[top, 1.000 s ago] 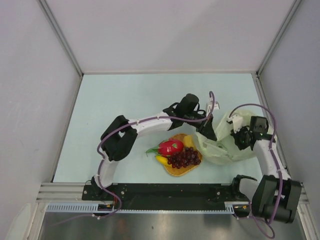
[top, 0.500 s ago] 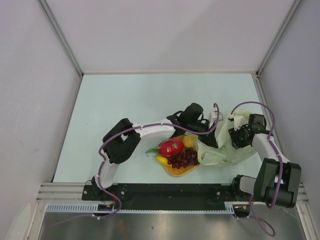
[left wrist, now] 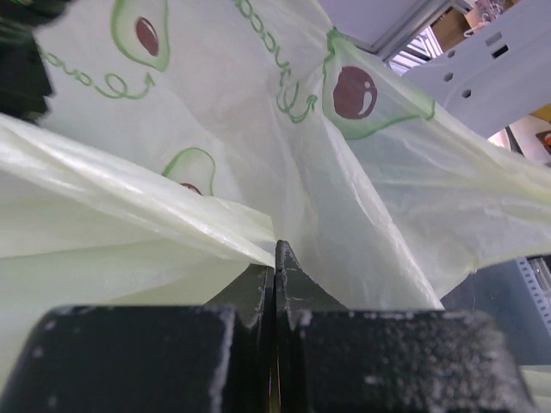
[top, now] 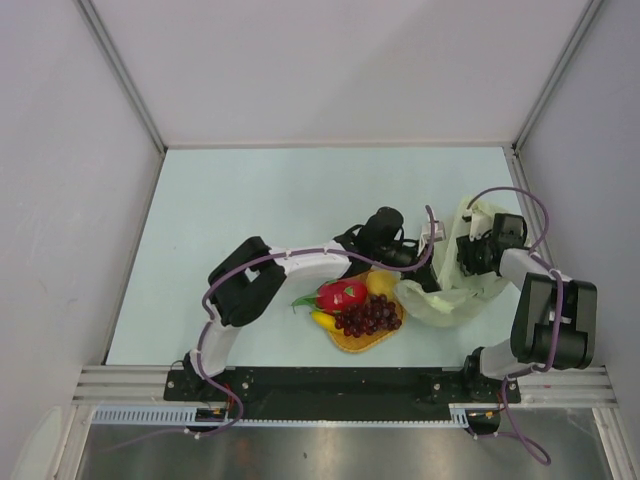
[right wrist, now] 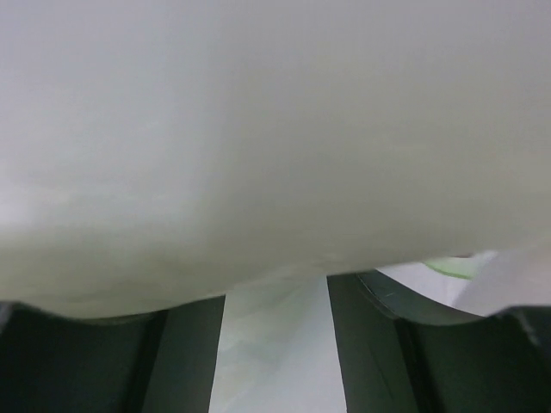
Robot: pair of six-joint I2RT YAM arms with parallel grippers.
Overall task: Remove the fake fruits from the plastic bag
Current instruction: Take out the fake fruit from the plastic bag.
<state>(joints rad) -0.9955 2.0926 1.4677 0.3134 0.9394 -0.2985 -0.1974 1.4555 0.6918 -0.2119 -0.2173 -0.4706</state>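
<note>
The left gripper (left wrist: 275, 258) pinches the plastic bag (left wrist: 258, 129); right gripper (right wrist: 275, 344) seemingly straddles it.

Fake fruits (top: 355, 303) on mat (top: 352, 344) beside plastic bag (top: 441, 301)

A cream-yellow, translucent bag (left wrist: 362, 172) is printed with green-outlined avocados, dark red pits and green curly arrows. An orange woven mat (top: 358, 343) bears a red-pink dragon fruit (top: 340, 294) with green tips, a yellow lemon (top: 378, 282), a yellow banana (top: 322, 320) and dark red-purple grapes (top: 370, 314). The surface (top: 250, 210) is pale blue-green. The arms (top: 300, 262) are white and black, with purple cables (top: 498, 191).
</note>
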